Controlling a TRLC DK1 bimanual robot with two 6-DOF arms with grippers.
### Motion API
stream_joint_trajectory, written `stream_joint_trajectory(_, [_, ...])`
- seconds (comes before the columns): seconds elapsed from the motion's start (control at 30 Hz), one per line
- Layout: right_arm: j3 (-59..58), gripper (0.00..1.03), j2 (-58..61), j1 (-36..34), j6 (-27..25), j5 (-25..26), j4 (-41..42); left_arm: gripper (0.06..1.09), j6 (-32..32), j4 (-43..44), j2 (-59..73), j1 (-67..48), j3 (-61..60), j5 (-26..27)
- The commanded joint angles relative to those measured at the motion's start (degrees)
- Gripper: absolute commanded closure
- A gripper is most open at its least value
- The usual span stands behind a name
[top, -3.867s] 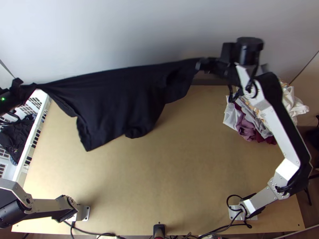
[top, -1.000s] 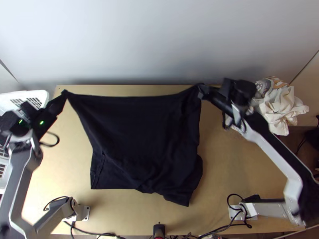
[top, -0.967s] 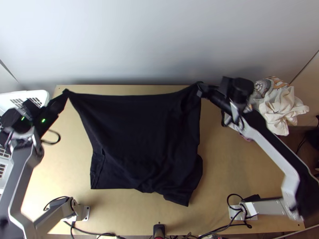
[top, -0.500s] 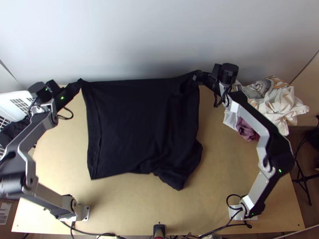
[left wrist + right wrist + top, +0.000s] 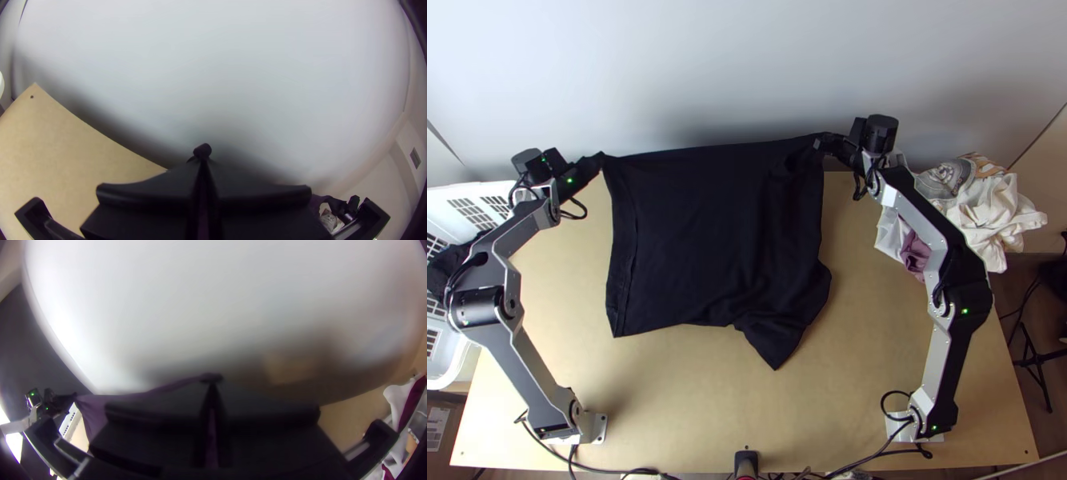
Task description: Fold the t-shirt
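On the top view's clock face, we have the black T-shirt [image 5: 699, 240] spread over the worktop [image 5: 859, 376], its loose near edge uneven toward six o'clock. Past a white basket [image 5: 463, 360] at nine and heaped clothes [image 5: 987, 216] at three, we pinch the shirt's raised far edge, our left hand [image 5: 598, 159] closed on it at ten, our right hand [image 5: 821, 144] at one.

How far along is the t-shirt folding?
The black t-shirt looks mostly spread. The left gripper and right gripper hold its two far corners, its far edge drawn out between them. Left to do, likely: lay it flat, smooth the rumpled near-right part, then fold.
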Motion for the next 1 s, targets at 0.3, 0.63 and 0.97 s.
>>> stream_joint_trajectory(0.3, [-24.0, 1.0, -17.8, 2.8, -0.7, 0.3, -0.7, 1.05, 9.6, -7.6, -6.7, 0.2, -9.1, 1.4])
stream_joint_trajectory(0.63, [-35.1, 1.0, -29.1, 7.8, -1.9, 0.2, -6.7, 1.05, 14.3, -8.0, -15.0, 0.2, -20.4, 4.1])
stream_joint_trajectory(0.97, [-43.4, 1.0, -31.4, 10.6, -4.3, 0.2, -10.8, 1.05, 18.8, -10.7, -20.9, 2.6, -29.2, 4.6])
